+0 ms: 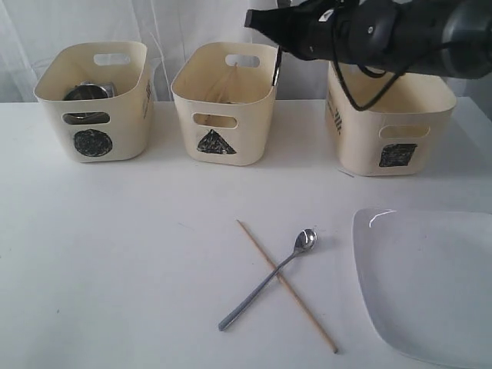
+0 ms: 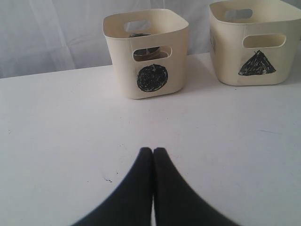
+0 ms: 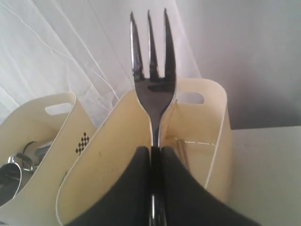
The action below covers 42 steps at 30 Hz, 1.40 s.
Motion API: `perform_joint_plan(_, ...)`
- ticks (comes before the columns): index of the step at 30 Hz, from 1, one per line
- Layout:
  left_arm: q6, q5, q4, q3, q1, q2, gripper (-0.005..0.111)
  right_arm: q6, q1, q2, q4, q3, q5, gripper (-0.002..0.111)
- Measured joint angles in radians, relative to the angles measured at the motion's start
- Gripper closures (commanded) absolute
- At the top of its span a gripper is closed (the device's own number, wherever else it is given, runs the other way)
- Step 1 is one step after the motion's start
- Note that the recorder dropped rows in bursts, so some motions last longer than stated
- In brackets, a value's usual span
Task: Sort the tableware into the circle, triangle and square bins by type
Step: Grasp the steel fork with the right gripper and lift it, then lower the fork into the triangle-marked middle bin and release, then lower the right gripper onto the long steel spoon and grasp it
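Right wrist view: your right gripper (image 3: 155, 150) clamps the fork (image 3: 151, 84) by its handle (tines jutting beyond the fingertips).

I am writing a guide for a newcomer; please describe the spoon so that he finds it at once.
Find the middle cream tub, marked with a black triangle. On the white table in front of it, beside the large white plate, two thin things lie crossed. The spoon is the grey metal one with a shiny oval bowl, not the wooden chopstick.
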Motion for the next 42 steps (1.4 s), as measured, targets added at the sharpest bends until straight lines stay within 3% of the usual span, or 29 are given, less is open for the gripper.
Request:
perform_joint_plan(10, 0.0, 0.0, 0.0, 0.0, 0.0, 0.0, 0.107, 0.01, 0.016, 0.257, -0.014, -0.319, 0.06, 0.107)
perform_joint_plan(13, 0.0, 0.0, 0.0, 0.0, 0.0, 0.0, 0.107, 0.01, 0.022, 0.336, -0.032, -0.42, 0.124, 0.097)
perform_joint_plan(17, 0.0, 0.0, 0.0, 0.0, 0.0, 0.0, 0.107, -0.005, 0.026, 0.394, -0.038, -0.488, 0.176, 0.075)
perform_joint_plan(24, 0.0, 0.0, 0.0, 0.0, 0.0, 0.0, 0.107, -0.027, 0.028, 0.384, -0.06, -0.503, 0.243, 0.072)
perform_joint_plan(32, 0.0, 0.0, 0.0, 0.0, 0.0, 0.0, 0.107, -0.156, 0.017, 0.165, -0.112, -0.228, 0.421, 0.073)
perform_joint_plan(35, 0.0, 0.0, 0.0, 0.0, 0.0, 0.0, 0.107, -0.26, 0.021, 0.061, -0.119, -0.091, 0.599, 0.073)
perform_joint_plan(38, 0.0, 0.0, 0.0, 0.0, 0.0, 0.0, 0.107, -0.349, 0.053, -0.011, -0.121, 0.026, 0.776, 0.073)
perform_joint_plan(42, 0.0, 0.0, 0.0, 0.0, 0.0, 0.0, 0.107, -0.379, 0.1, -0.025, -0.127, 0.135, 0.833, 0.073)
